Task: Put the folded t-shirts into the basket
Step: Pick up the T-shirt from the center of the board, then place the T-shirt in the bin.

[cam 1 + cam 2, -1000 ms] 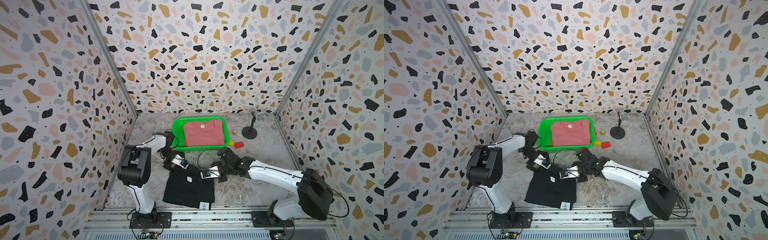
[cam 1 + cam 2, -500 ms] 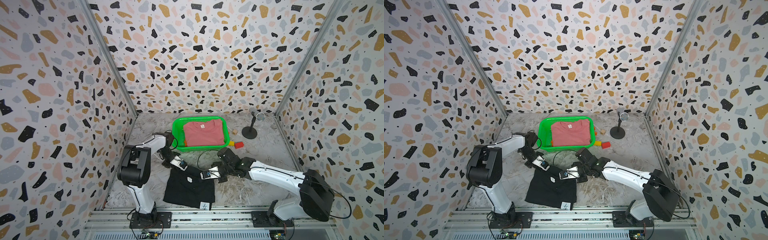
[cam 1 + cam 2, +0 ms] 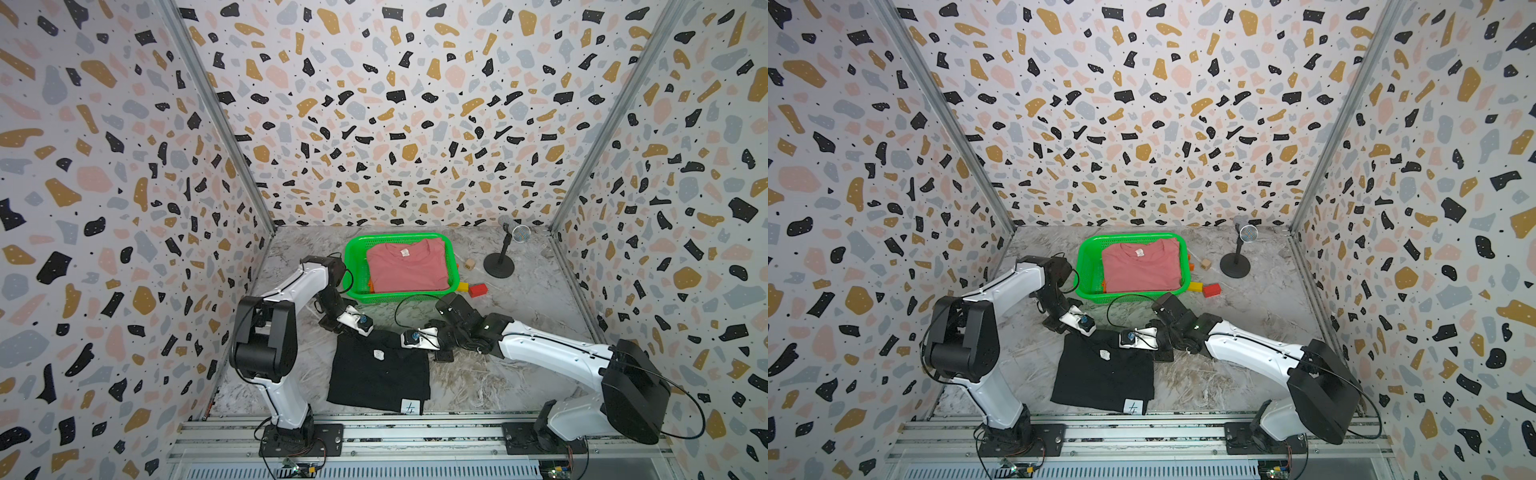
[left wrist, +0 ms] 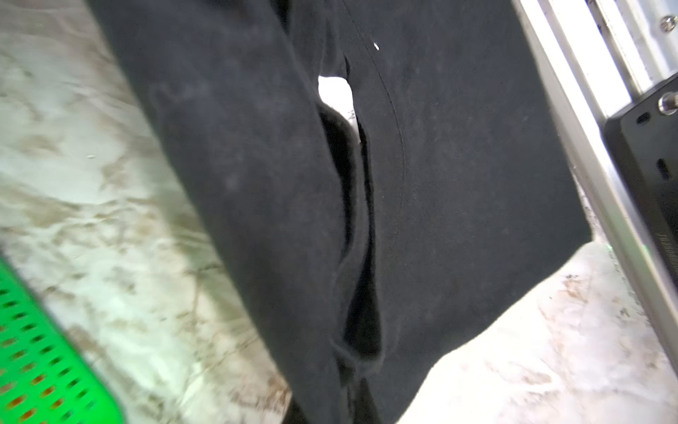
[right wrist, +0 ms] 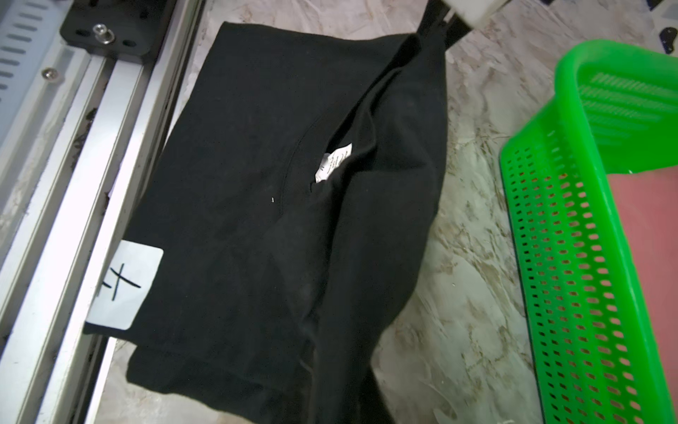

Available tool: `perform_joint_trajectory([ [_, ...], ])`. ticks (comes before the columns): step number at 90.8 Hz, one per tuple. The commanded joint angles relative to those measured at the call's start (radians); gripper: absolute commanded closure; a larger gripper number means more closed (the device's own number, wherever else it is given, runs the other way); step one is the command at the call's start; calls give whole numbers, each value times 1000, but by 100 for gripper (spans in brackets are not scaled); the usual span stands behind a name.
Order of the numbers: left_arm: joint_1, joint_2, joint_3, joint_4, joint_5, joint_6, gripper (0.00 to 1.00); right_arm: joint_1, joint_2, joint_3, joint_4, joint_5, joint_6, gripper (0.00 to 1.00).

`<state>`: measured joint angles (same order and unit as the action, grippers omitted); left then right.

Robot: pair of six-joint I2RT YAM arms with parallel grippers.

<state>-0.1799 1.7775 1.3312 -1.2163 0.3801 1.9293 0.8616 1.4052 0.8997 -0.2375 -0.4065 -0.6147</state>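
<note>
Along the far edge of the black t-shirt [image 3: 378,374], the edge nearest the basket [image 3: 353,266], I have both claws down. My left gripper [image 3: 338,331] is clamped shut on one corner and my right gripper [image 3: 434,353] is pinched on the other, with cloth bunching up toward each in the wrist views. The shirt lies on the table [image 3: 498,374] by the front rail [image 3: 374,419], short of the basket, where the pink t-shirt [image 3: 407,270] already rests. To lift well, I judge I should raise both corners together and level. I should keep them apart so the fold holds taut, clear the green wall, then lower onto the pink one and release evenly.
</note>
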Motion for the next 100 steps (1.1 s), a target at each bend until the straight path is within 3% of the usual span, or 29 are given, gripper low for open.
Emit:
perform_joint_trajectory([
  [1, -2, -41, 114, -173, 13, -81, 100, -39, -63, 95, -1, -28, 159, 100],
  [19, -3, -60, 371, -287, 84, -261, 100, -123, -7, 314, -147, -1, 280, 100],
  [38, -2, -29, 526, -135, 49, -449, 100, -225, 109, 506, -212, 59, 311, 100],
  [48, -4, 27, 603, -60, 71, -538, 100, -250, 167, 575, -213, 156, 315, 100],
  [57, -16, 111, 698, -60, 92, -567, 100, -274, 220, 634, -230, 206, 292, 100],
  [100, -74, 455, 1037, 29, 12, -628, 100, -407, 458, 858, -259, 186, 241, 100],
])
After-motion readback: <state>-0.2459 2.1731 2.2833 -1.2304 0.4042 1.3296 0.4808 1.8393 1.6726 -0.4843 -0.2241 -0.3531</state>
